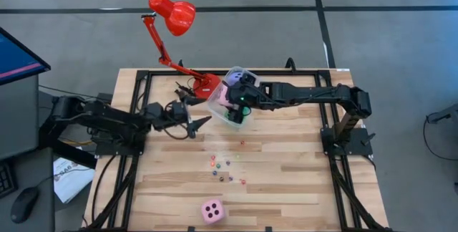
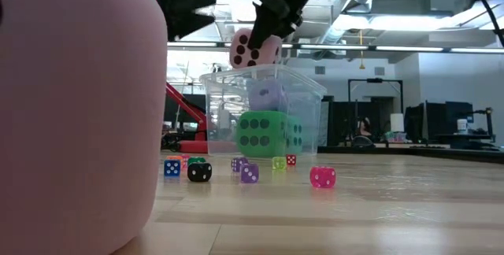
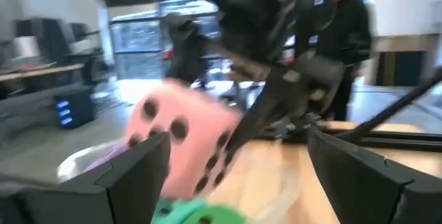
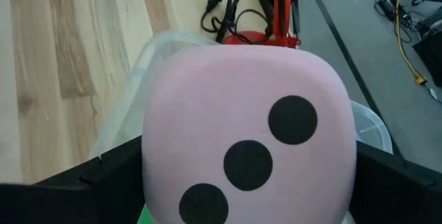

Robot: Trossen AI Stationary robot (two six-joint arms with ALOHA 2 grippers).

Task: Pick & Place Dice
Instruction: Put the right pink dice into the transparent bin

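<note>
My right pincer (image 2: 264,31), upper centre of the low view, is clamped on a pink die (image 2: 253,49), which hangs between its fingers just above the clear tub (image 2: 303,97). Inside the tub sit a green die (image 2: 264,134) and a purple die (image 2: 266,94). My left pincer (image 1: 195,122), left of the tub in the high view, has its fingers spread with nothing between them. Tiny coloured dice (image 1: 227,168) lie scattered mid-surface (image 1: 300,182); a second pink die (image 1: 212,210) rests at the lower edge.

Bright, even ceiling light; left wrist view motion-blurred, low view's foreground unfocused.
</note>
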